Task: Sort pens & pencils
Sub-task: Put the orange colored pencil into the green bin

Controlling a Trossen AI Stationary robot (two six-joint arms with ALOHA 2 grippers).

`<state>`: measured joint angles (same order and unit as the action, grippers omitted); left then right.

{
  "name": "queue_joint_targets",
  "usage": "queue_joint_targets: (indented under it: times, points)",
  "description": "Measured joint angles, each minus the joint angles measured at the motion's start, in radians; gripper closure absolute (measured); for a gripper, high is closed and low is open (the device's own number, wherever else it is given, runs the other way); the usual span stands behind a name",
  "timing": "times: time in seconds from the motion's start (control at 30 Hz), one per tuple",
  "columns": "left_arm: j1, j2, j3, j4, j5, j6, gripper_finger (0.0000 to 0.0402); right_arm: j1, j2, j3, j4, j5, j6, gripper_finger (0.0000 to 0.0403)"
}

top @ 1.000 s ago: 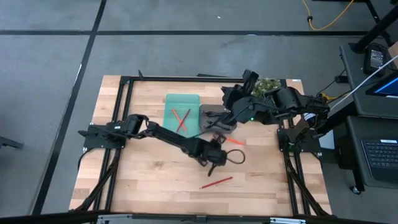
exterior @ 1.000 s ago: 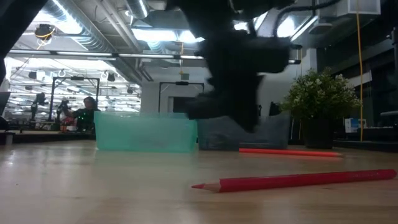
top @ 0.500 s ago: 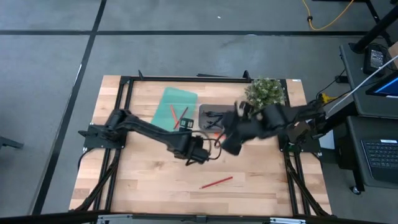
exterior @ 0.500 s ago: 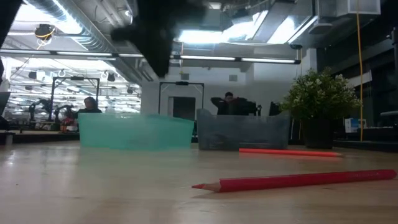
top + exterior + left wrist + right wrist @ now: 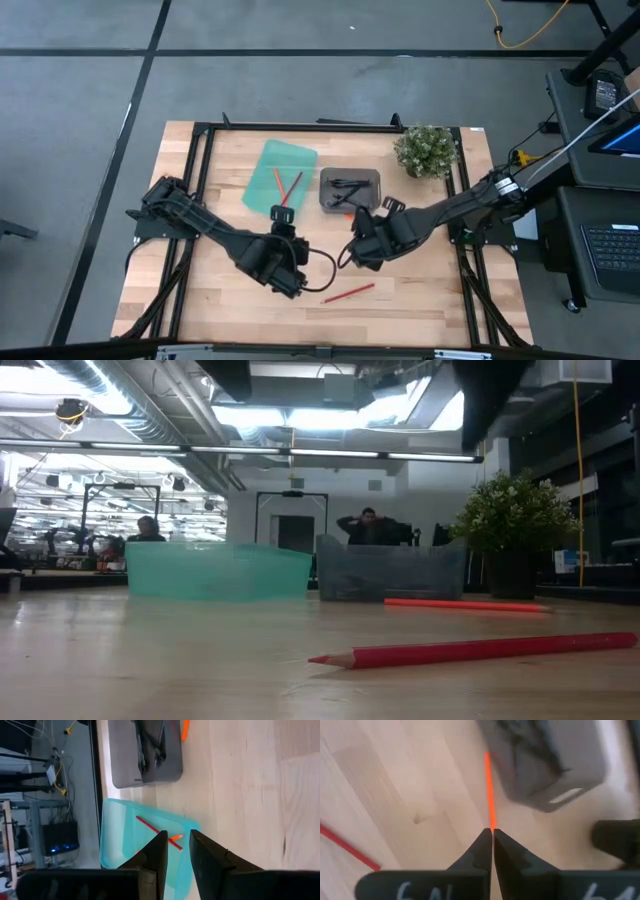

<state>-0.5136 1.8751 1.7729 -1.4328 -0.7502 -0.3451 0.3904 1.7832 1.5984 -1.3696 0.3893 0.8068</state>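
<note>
Right gripper (image 5: 492, 837): fingers pressed together, nothing between them; orange pencil (image 5: 490, 790) lies just ahead of its tips on the surface (image 5: 220, 300), beside the grey tray (image 5: 350, 190)
Left gripper (image 5: 176, 851): slightly apart, empty; teal tray (image 5: 115, 840) ahead of it
Red pencil (image 5: 348, 293): loose, between both grippers
Advice: open the right fingers first, I'd say; straddle the orange pencil mid-length; then close

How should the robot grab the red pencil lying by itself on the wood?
Grip the red pencil around its middle, coming straight down from above with fingers across its length. It lies flat and thin on the table, bare wood on both sides, so the midpoint probably balances best.
</note>
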Motion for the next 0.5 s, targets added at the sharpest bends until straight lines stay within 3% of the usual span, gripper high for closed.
queue_joint_targets:
  times: [0.23, 0.37, 0.5]
  points:
    - [0.006, 0.000, 0.000, -0.128, 0.000, -0.128, 0.0327, -0.008, 0.000, -0.274, 0.322, -0.129, -0.056, 0.0384]
    - [0.040, -0.001, -0.052, -0.137, -0.006, -0.143, 0.0327, -0.026, 0.000, -0.377, 0.334, -0.131, -0.025, 0.0384]
    - [0.125, -0.066, -0.206, -0.133, -0.014, -0.162, 0.0327, -0.029, 0.000, -0.415, 0.325, -0.157, 0.020, 0.0384]
